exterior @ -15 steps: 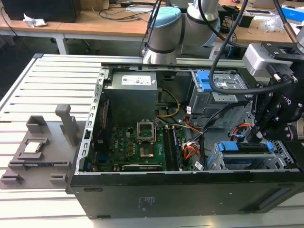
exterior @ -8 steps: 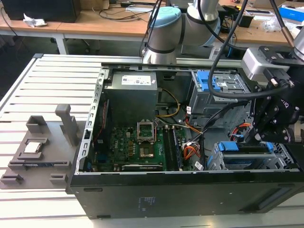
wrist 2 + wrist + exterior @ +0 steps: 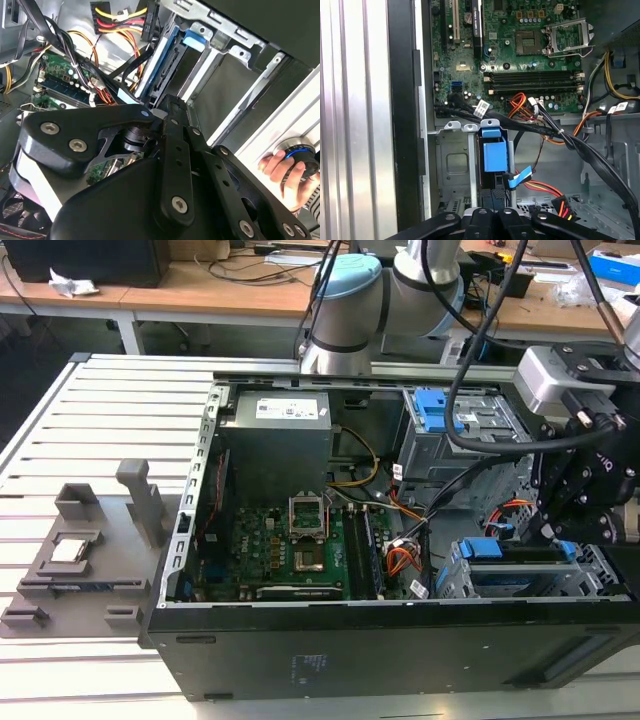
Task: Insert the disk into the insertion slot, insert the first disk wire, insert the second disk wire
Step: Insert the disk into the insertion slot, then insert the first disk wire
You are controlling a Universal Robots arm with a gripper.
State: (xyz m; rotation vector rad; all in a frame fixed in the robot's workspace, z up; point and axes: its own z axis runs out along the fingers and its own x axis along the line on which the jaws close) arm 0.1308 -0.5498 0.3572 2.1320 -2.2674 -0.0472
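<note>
Looking across a slatted aluminium surface (image 3: 60, 440), with wooden desks at the back. Spotting an open computer case (image 3: 350, 650) lying on it, and a grey fixture (image 3: 80, 550) just beside it toward the exterior view's left. Inside, picking out a green motherboard (image 3: 290, 550) with a boxy power supply (image 3: 275, 440) next to it.

Over to the exterior view's right now, and finding the hand (image 3: 548, 528) low inside the case, close over the insertion slot (image 3: 452, 580), that silver perforated cage. Seeing the disk (image 3: 520, 575) already lying within that cage, framed by its blue carrier.

Switching to the first wrist view: looking at the disk's blue end seated in the bay, with a blue flat cable (image 3: 519, 176) just beside it and a red-and-yellow wire bundle (image 3: 542, 187) near. The hand stands shut; cannot tell whether it has hold of anything.

Further back, catching the taller grey cage (image 3: 440, 440) with its blue latch plate (image 3: 432, 408). In the second wrist view, noting a person's fingers (image 3: 277, 167) on a blue-ringed knob (image 3: 297, 152).
</note>
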